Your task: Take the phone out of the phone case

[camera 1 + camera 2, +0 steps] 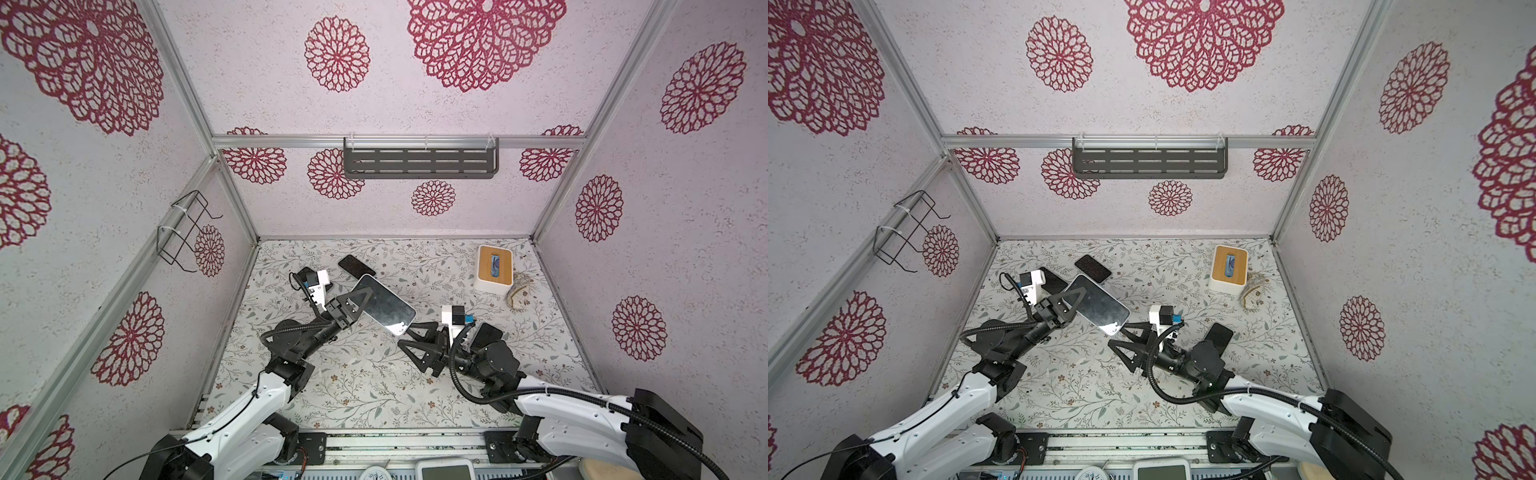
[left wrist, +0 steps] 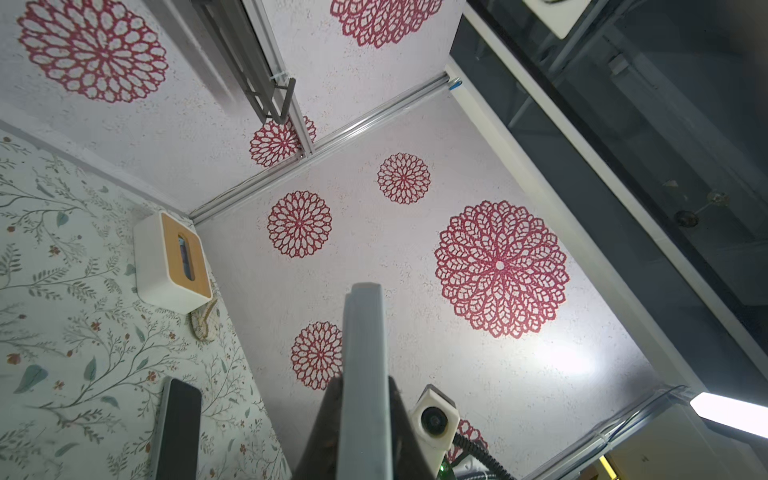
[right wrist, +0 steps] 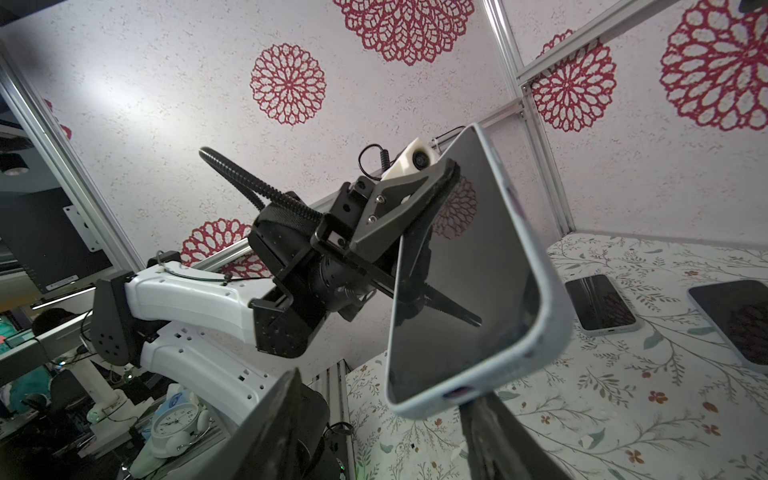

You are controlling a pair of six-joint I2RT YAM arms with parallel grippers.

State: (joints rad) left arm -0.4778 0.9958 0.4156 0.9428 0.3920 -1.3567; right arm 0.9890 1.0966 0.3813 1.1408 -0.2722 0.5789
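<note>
The phone (image 1: 382, 305) (image 1: 1100, 307), dark screen up, sits in a pale blue phone case (image 1: 400, 330) and hangs tilted above the table. My left gripper (image 1: 359, 301) (image 1: 1073, 301) is shut on its upper end, one finger flat on the screen. The left wrist view shows the case edge-on (image 2: 361, 353) between the fingers of that gripper (image 2: 361, 424). My right gripper (image 1: 405, 337) (image 1: 1118, 336) (image 3: 386, 415) stands open at the phone's lower end. One of its fingers (image 3: 486, 428) sits close against the case's bottom edge (image 3: 478, 386), the other well apart.
Three more phones lie on the floral table: one at the back (image 1: 356, 267), one under the left wrist camera (image 1: 309, 275), one behind the right arm (image 1: 486, 334). A white tissue box (image 1: 494, 269) and a woven item (image 1: 519, 293) stand back right. Walls enclose three sides.
</note>
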